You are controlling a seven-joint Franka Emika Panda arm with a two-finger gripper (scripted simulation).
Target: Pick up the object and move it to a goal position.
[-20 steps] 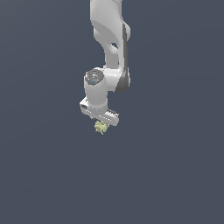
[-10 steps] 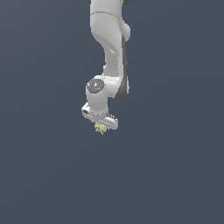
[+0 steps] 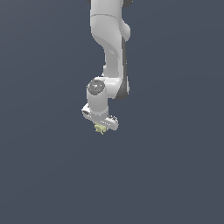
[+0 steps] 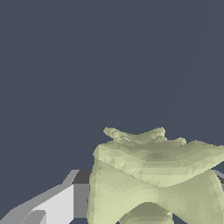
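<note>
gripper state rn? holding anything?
Gripper: closed on the pale yellow-green clump; the clump sits between the fingers in the wrist view.

One pale yellow-green lumpy object (image 3: 100, 128), one white arm (image 3: 110, 48), one tool (image 3: 101, 127).

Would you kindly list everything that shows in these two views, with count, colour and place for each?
object: one, pale yellow-green, lumpy and jagged, directly under the gripper in the exterior view; it fills much of the wrist view, close to the camera.
background: one plain dark grey-blue surface, all around the arm in both views; no other items show on it.
arm: one, white with dark joints, coming down from the top of the exterior view.
gripper: one, white, at the arm's lower end, its jaws closed on the object; a white and grey finger shows beside the object in the wrist view.
</note>
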